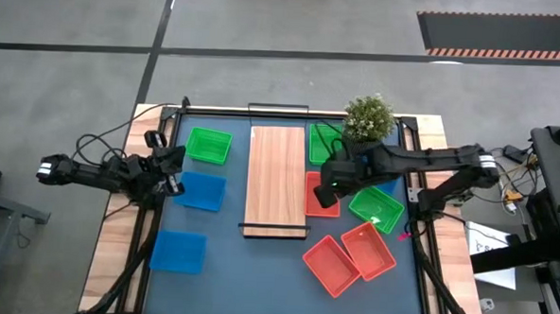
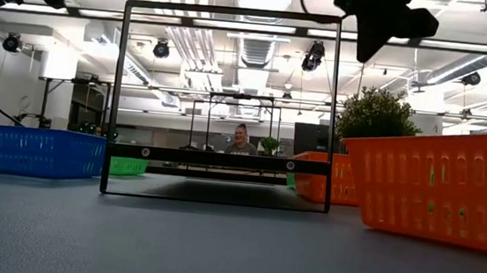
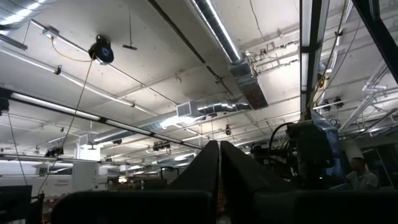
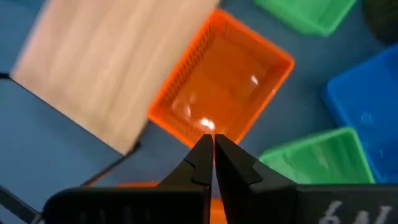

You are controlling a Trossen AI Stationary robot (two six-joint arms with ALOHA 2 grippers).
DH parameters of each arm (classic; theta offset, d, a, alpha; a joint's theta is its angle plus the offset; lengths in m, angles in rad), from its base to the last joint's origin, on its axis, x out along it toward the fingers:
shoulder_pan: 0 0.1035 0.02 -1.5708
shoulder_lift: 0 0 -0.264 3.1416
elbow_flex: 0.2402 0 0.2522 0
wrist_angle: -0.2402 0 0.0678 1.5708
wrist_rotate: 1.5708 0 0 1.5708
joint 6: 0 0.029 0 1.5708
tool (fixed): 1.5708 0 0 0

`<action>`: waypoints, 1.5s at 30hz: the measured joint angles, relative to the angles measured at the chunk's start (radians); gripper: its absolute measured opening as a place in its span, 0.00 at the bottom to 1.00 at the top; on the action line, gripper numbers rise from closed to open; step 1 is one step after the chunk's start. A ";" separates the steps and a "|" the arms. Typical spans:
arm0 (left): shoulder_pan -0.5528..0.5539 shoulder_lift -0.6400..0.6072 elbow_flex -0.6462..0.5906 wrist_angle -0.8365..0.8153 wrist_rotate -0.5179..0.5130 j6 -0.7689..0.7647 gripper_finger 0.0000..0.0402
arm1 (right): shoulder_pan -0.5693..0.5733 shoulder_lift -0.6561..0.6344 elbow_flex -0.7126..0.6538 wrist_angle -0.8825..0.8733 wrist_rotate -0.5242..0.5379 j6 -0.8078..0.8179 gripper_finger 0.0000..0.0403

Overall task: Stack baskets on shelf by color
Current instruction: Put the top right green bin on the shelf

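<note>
The right gripper [image 1: 322,195] hangs over the orange basket [image 1: 318,193] lying just right of the shelf [image 1: 277,179], its jaws clenched together and holding nothing. The shelf's wooden board lies bare in the middle of the table [image 1: 246,279]. Two more orange baskets [image 1: 350,255] sit touching each other near the front right. Green baskets [image 1: 208,145] lie far left of the shelf and on the right; blue ones [image 1: 178,251] lie on the left. The left gripper [image 1: 171,169] waits at the table's left edge, fingers [image 3: 211,168] pressed shut, empty. A potted plant [image 1: 368,117] stands far right.
</note>
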 joint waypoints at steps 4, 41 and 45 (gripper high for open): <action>0.000 -0.001 0.000 0.000 0.000 0.000 0.00 | -0.013 0.055 0.031 -0.010 -0.067 0.016 0.03; 0.000 -0.006 0.002 0.000 0.000 0.039 0.00 | -0.502 0.583 0.386 0.040 -0.015 -0.472 0.33; 0.000 -0.006 0.002 0.000 0.000 0.038 0.00 | -0.500 0.585 0.385 0.041 0.006 -0.474 0.33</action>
